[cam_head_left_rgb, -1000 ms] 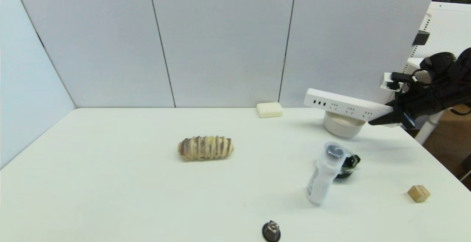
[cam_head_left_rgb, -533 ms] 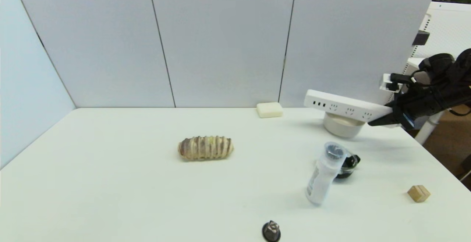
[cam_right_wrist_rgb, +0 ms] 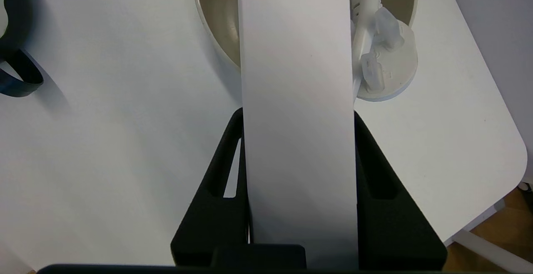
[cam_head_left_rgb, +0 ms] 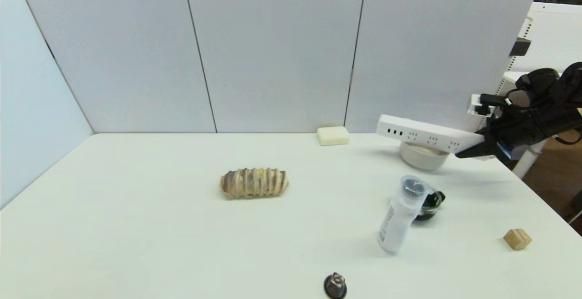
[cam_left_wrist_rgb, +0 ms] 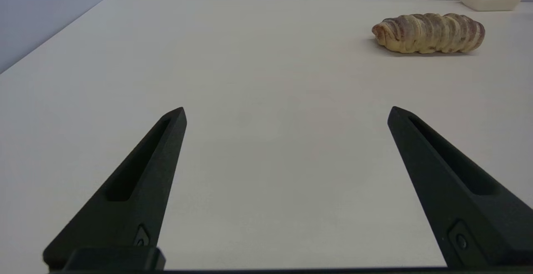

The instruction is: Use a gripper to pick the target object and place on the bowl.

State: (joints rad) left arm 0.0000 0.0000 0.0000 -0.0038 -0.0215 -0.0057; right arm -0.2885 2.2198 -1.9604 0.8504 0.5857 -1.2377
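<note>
The long white rectangular power strip (cam_head_left_rgb: 427, 134) w/ USB ports and sockets is seen at the right of the head view, held in the air by the black right gripper (cam_head_left_rgb: 477, 150), which is clenched on its right-hand end. The strip is tilted slightly, its free end pointing toward frame centre, and its mid-section is positioned over the round beige-white thick-walled bowl (cam_head_left_rgb: 423, 157); whether strip and bowl touch can't be told. In the right wrist view the strip (cam_right_wrist_rgb: 297, 111) is seen pinched between both black fingers (cam_right_wrist_rgb: 216, 199), running up across the bowl (cam_right_wrist_rgb: 216, 24), w/ its short white cord and plug (cam_right_wrist_rgb: 374, 57) seen over the bowl's rim on one side.

The left gripper (cam_left_wrist_rgb: 287, 113) is shown only in the left wrist view, released, fingers wide apart, low over bare white counter (cam_left_wrist_rgb: 250, 78).

Counted in the head view: 1 power strip, 1 beige bowl, 1 cream soap-like block (cam_head_left_rgb: 333, 135) by the back wall, 1 brown ridged bread-like roll (cam_head_left_rgb: 254, 182) at centre, 1 white plastic bottle (cam_head_left_rgb: 401, 215) upright at lower right, 1 small black glass dish (cam_head_left_rgb: 432, 204) just behind the bottle, 1 small tan wooden cube (cam_head_left_rgb: 517, 239) at far right, 1 small dark knob-like item (cam_head_left_rgb: 335, 285) at the bottom edge.

The dish's contents can't be made out.
</note>
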